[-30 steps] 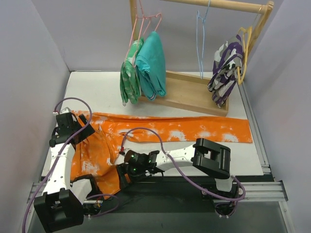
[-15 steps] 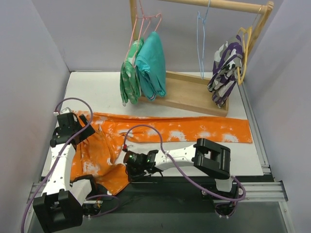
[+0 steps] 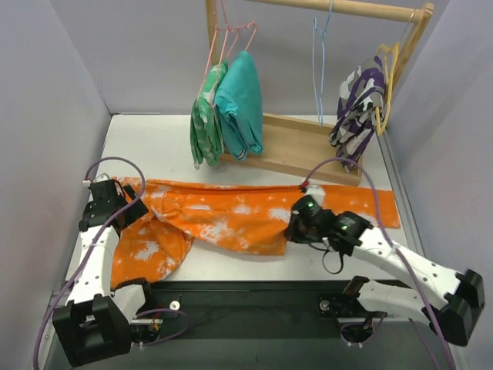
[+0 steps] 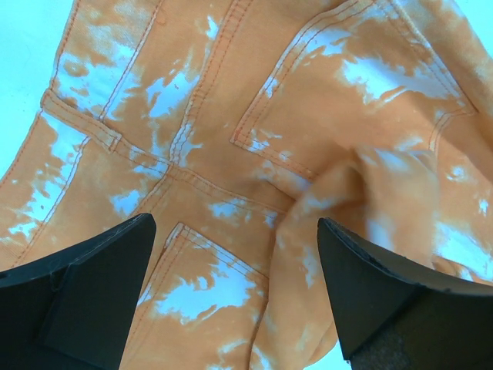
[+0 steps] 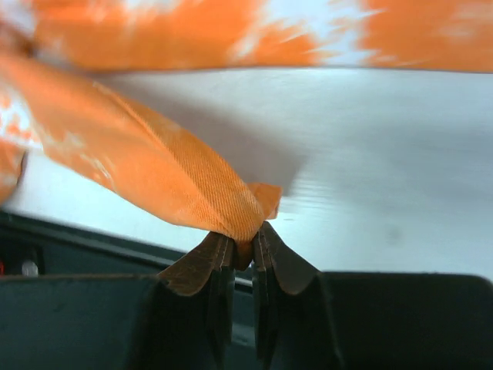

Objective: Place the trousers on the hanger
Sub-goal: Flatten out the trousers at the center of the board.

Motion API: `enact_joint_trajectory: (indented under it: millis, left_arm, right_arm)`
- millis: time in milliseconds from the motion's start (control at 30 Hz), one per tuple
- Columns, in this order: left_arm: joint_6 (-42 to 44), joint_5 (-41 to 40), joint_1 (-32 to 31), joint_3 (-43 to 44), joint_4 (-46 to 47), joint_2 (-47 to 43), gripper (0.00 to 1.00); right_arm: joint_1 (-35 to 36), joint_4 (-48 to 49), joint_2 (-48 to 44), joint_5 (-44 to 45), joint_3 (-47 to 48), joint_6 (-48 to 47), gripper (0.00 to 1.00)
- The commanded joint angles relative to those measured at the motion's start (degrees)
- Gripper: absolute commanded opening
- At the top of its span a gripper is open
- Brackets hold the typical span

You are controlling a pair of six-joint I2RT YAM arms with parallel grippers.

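Note:
The orange trousers [image 3: 223,216] with white splotches lie across the table, one leg reaching to the right edge. My right gripper [image 3: 293,229] is shut on a fold of the other leg, held low over the table's middle front. In the right wrist view the cloth [image 5: 154,169] is pinched between the fingertips of that gripper [image 5: 243,245]. Over the waist and back pockets [image 4: 231,139] at the left, my left gripper [image 3: 129,210] hangs open; its fingers [image 4: 85,285] hold nothing. The thin light-blue hanger [image 3: 319,62] hangs bare from the rod.
A wooden rack with a plank base [image 3: 300,146] stands at the back. On its rod [image 3: 362,9] hang pink hangers [image 3: 231,35] with a teal garment [image 3: 240,100] and a green one [image 3: 206,127], and a yellow hanger [image 3: 389,69] with a purple-and-white garment [image 3: 356,108].
My right gripper shut on the trouser leg at the front left and swung right, dragging that leg over toward the middle. The left gripper stayed open over the waist.

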Motion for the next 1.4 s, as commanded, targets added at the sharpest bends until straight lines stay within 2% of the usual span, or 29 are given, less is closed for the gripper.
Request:
enact_joint_trajectory:
  millis: [0, 67, 267, 367, 467, 567, 600, 667, 733, 933, 1133, 1167, 1200, 1300, 1367]
  left_arm:
    - [-1.91, -0.13, 0.08, 0.40, 0.75, 1.71, 0.97]
    - [-4.28, 1.09, -0.10, -1.52, 2.58, 3.20, 0.97]
    - [-11.49, 1.80, -0.10, -9.26, 8.92, 7.16, 0.97]
    - [-12.02, -0.21, 0.25, -10.14, 10.42, 8.57, 0.97]
    - [-12.38, -0.05, 3.14, -10.85, 12.08, 10.33, 0.97]
    - [-12.29, 1.01, 6.22, -10.68, 14.37, 12.34, 0.97]
    - [-11.59, 1.18, 6.58, -9.98, 14.72, 13.74, 0.97]
    - [-10.71, 1.36, 6.76, -9.10, 15.78, 15.33, 0.97]
    - [-9.57, 1.71, 6.76, -7.25, 17.00, 18.23, 0.97]
    - [-8.95, 3.65, 6.85, -2.51, 20.25, 24.30, 0.97]
    - [-8.33, 5.22, 6.76, 2.33, 21.23, 28.87, 0.97]
    - [-8.33, 5.66, 6.76, 3.46, 21.32, 29.31, 0.98]
    - [-8.25, 5.93, 6.76, 3.91, 21.32, 29.92, 0.97]
    - [-8.42, 8.21, 6.50, 5.67, 20.79, 30.45, 0.97]
    - [-8.86, 9.01, 6.15, 6.20, 20.88, 30.11, 0.97]
  right_arm:
    - [-11.30, -13.92, -10.98, 4.11, -1.62, -6.64, 0.00]
    - [-17.96, -16.46, -12.93, 3.84, -1.44, -8.85, 0.00]
    - [-31.77, -21.22, -14.70, 3.75, 1.28, -14.49, 0.00]
    - [-36.97, -21.75, -13.48, 4.37, 4.09, -15.89, 0.00]
    - [-44.61, -21.75, -10.67, 3.32, 7.68, -19.57, 0.00]
    - [-54.00, -22.37, -7.33, 1.57, 11.99, -23.53, 0.00]
    - [-58.91, -22.63, -6.62, 0.86, 12.88, -24.24, 0.00]
    - [-64.30, -22.81, -5.04, -0.72, 14.37, -25.64, 0.00]
    - [-67.12, -22.98, -3.81, 0.67, 16.22, -25.82, 0.00]
    - [-69.85, -23.50, 1.90, 2.87, 20.08, -24.77, 0.03]
    - [-77.67, -25.88, 7.18, 2.18, 22.20, -24.16, 0.05]
    - [-78.46, -25.79, 8.40, -0.09, 21.85, -24.24, 0.11]
    - [-79.08, -25.79, 9.11, -1.59, 21.76, -24.42, 0.36]
    - [-78.74, -26.58, 11.58, -8.27, 21.85, -23.90, 0.76]
    - [-78.38, -27.20, 10.88, -11.69, 19.76, -20.57, 0.82]
